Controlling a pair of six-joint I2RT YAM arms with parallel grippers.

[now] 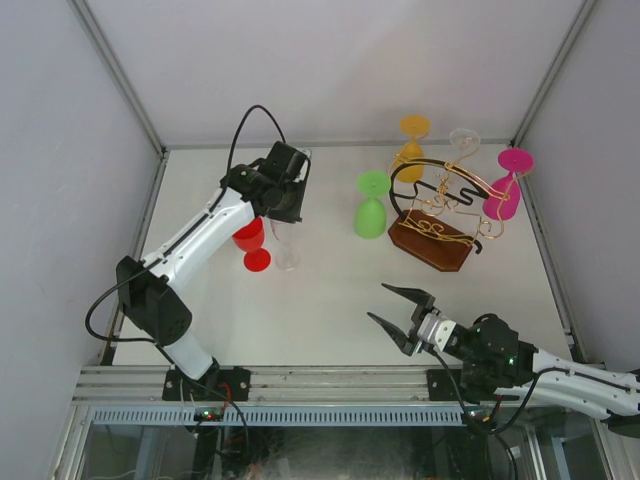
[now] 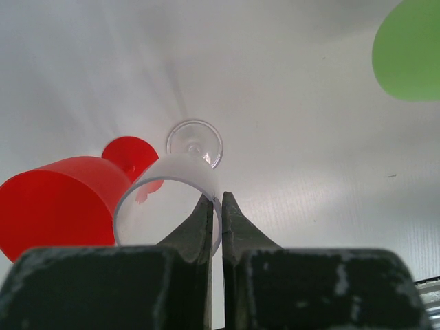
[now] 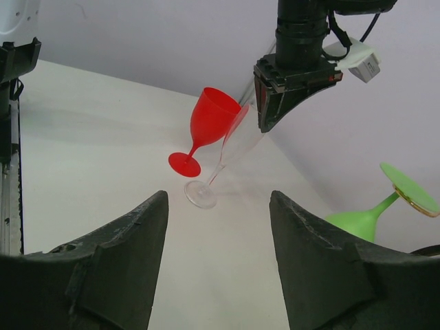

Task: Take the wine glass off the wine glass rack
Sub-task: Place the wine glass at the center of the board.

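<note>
The wine glass rack [image 1: 432, 243] stands at the back right, with a dark wooden base, a black arch and gold wire arms. A green glass [image 1: 371, 205] stands upside down just left of it; an orange glass [image 1: 412, 140], a clear glass [image 1: 463, 140] and a magenta glass [image 1: 505, 190] hang on it. My left gripper [image 1: 288, 213] is shut on the rim of a clear wine glass [image 1: 286, 250], left of the rack. The pinch shows in the left wrist view [image 2: 221, 199]. The glass [image 3: 227, 155] is tilted, with its foot down at the table. My right gripper [image 1: 378, 303] is open and empty near the front.
A red wine glass [image 1: 252, 240] stands upright on the table, right beside the held glass; it also shows in the wrist views [image 2: 62, 203] [image 3: 210, 124]. Grey walls close in the table at the back and both sides.
</note>
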